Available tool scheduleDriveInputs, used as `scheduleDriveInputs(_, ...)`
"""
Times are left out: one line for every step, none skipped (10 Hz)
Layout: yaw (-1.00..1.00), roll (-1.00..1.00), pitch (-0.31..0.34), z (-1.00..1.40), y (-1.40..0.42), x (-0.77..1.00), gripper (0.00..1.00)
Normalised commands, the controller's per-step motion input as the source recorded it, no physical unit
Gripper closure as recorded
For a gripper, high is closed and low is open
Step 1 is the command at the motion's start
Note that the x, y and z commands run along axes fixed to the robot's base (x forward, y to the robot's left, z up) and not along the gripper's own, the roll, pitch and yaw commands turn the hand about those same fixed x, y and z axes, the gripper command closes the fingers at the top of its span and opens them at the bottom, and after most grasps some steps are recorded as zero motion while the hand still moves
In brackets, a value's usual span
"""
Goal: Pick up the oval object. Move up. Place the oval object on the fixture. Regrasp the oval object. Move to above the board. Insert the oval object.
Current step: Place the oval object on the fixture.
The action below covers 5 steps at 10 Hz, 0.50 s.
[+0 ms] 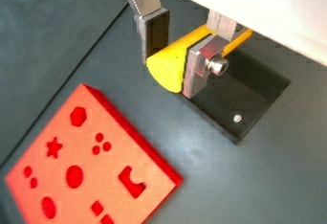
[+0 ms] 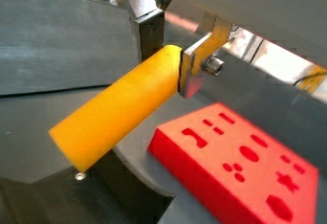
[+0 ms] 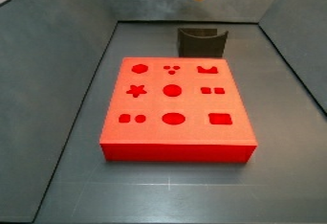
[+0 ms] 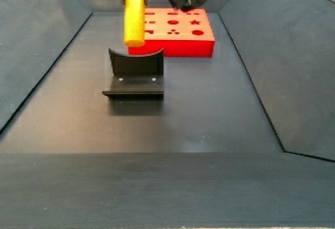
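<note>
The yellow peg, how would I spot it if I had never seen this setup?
Start at the big red board on the dark floor, then look past its far edge to the small black fixture. Above that fixture hangs the gripper, its silver fingers shut on the peg. It is the only yellow thing here, a rounded rod held tilted in the air in a side view.

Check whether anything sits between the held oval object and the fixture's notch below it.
Nothing visible does. The pincer holds the oval object tilted above the fixture, with open air between them. The board lies farther back, off that path.
</note>
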Motion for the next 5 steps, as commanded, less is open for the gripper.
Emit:
scheduleDriveInputs(-0.11, -0.27, 0.025, -0.02, 0.04, 0.07, 1.00)
scheduleDriveInputs(-0.06, -1.00, 0.263, -1.00, 0.13, 0.13, 1.00)
scheduleDriveInputs(-0.07, -1.00, 0.261, -1.00, 0.14, 0.13, 1.00)
scheduleDriveInputs(-0.14, -0.99, 0.288, -1.00, 0.14, 0.15, 1.00)
scheduleDriveInputs(-0.17, -0.90, 0.274, -1.00, 0.14, 0.16, 1.00)
